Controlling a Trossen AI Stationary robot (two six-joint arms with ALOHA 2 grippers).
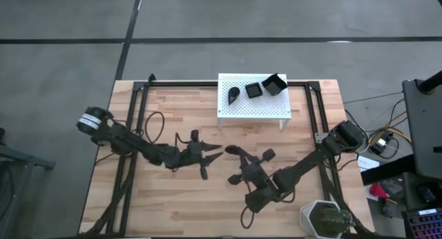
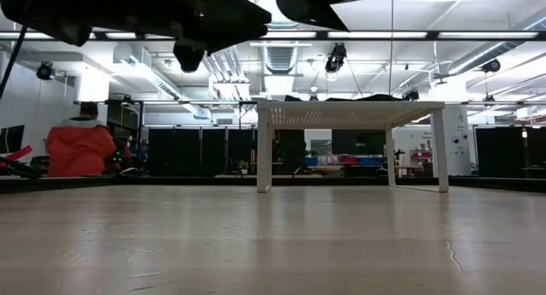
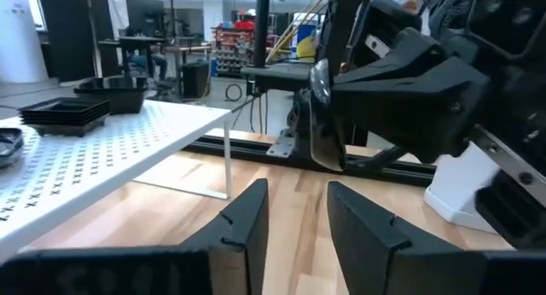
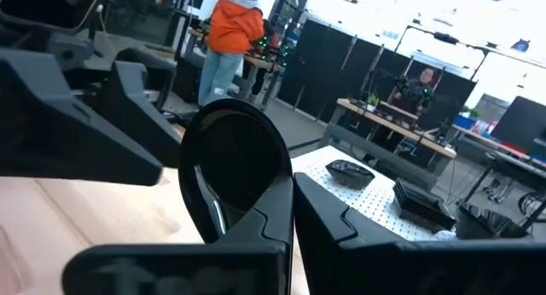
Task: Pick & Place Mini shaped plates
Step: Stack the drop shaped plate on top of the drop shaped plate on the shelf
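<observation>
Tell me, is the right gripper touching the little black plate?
Touching. In the right wrist view, the right gripper is shut on the edge of a teardrop plate, which stands up between its fingers with no gap.

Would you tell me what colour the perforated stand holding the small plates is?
White: the stand shows best in the high view, with black plates on top.

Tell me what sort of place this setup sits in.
Probably a robotics lab or workshop hall: a wooden table on a concrete floor, ceiling strip lights over rows of workbenches, and a person in an orange jacket at another bench.
</observation>
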